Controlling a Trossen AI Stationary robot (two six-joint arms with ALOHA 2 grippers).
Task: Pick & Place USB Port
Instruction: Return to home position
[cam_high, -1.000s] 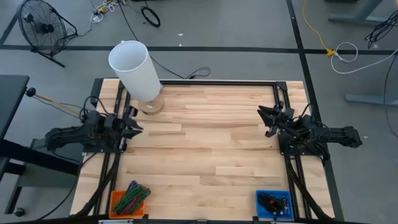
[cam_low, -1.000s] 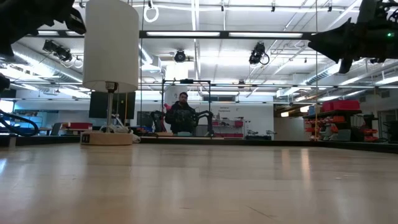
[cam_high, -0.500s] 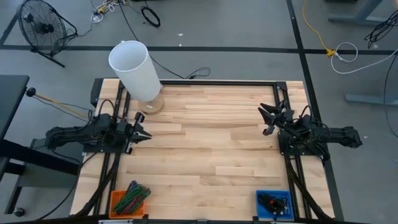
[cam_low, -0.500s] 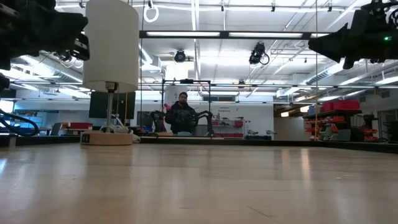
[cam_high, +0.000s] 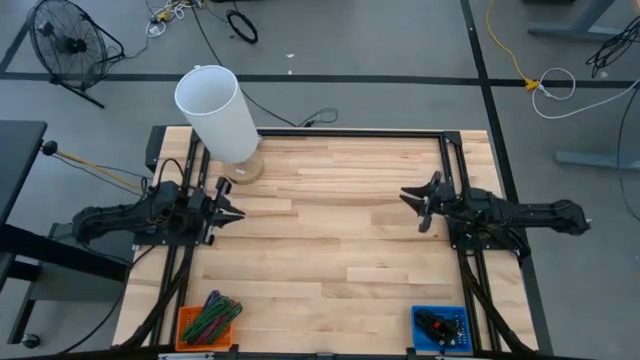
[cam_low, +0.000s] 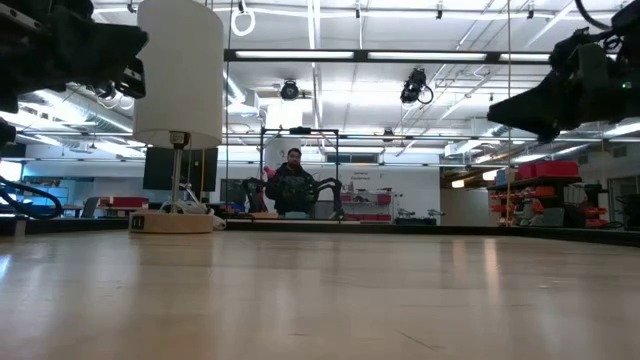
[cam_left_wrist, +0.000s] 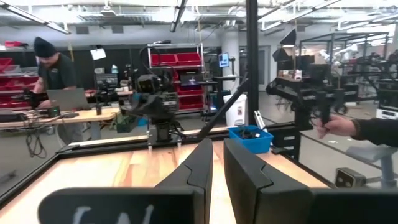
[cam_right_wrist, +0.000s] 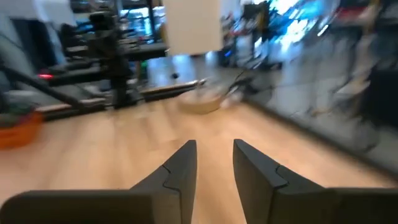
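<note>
Filling most of the high view, the wooden table carried a tall white lamp at its far left corner, the shade hiding most of the round wooden base. The left arm lay along the table's left edge and the right arm along its right edge, each pointing inward. In the low view both showed only as dark shapes cut off at the top corners.

The left gripper hung above the table near the lamp base. Its wrist view showed its fingers a narrow gap apart with nothing between them. The right gripper hung above the table's right half, its fingers parted a little wider and likewise holding nothing.

At the near edge the orange bin sat at the left corner and the blue bin at the right, both just above the frame's lower edge. The green patterned charger cables lay bundled in the orange bin. The black charger cable lay in the blue bin, its outline hard to make out.

A person stood far behind the table in the low view. A small dark label on the lamp base was too small to read, and the pale marks on the left gripper's body could not be made out either.
</note>
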